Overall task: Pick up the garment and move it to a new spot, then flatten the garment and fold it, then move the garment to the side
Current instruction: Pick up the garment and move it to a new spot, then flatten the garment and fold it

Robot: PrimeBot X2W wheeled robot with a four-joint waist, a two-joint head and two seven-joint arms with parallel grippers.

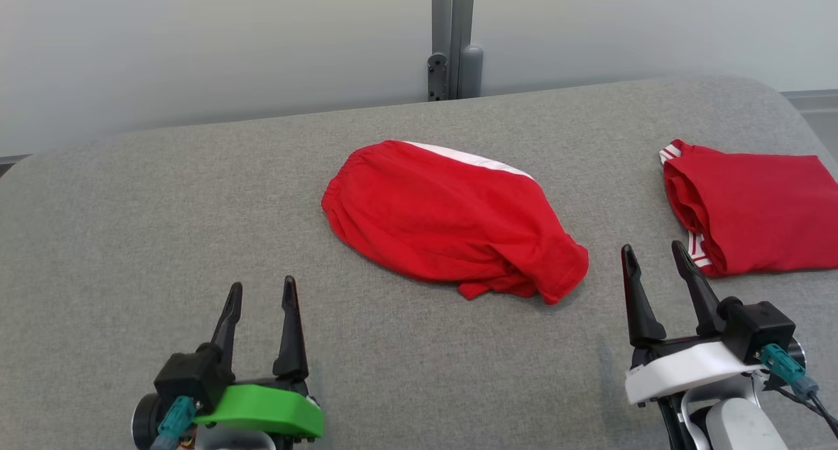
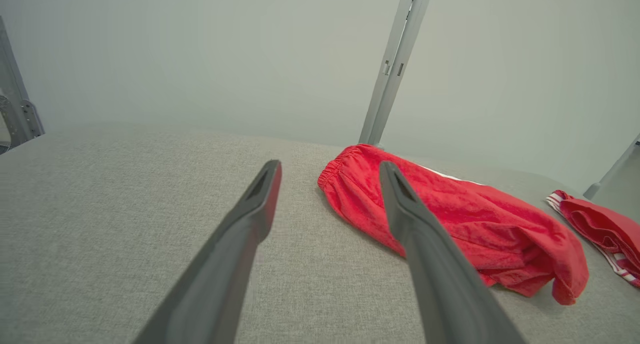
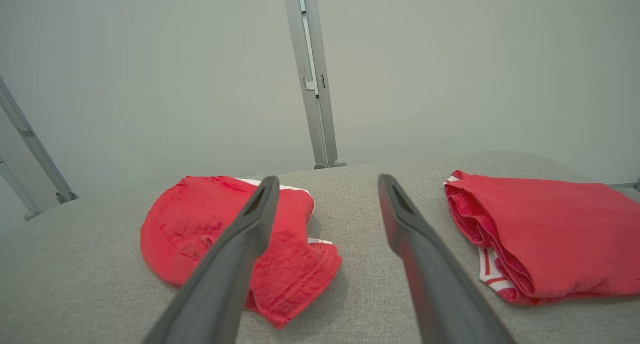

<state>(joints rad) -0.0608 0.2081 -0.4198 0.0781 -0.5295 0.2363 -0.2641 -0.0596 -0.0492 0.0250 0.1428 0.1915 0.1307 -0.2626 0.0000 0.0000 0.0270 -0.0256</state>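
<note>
Red shorts (image 1: pixel 452 224) lie bunched at the center of the head view on the grey cushion (image 1: pixel 131 240). Elastic waist points left, white stripe runs along the upper edge, hem is crumpled at lower right. Left gripper (image 1: pixel 262 283) sits at lower left, its 2 fingers spread apart, empty, clear of the shorts. Right gripper (image 1: pixel 653 247) sits at lower right, fingers apart, empty, between the shorts and a folded red garment (image 1: pixel 753 214) at the right edge. Grey post (image 1: pixel 452 37) stands at top center.
</note>
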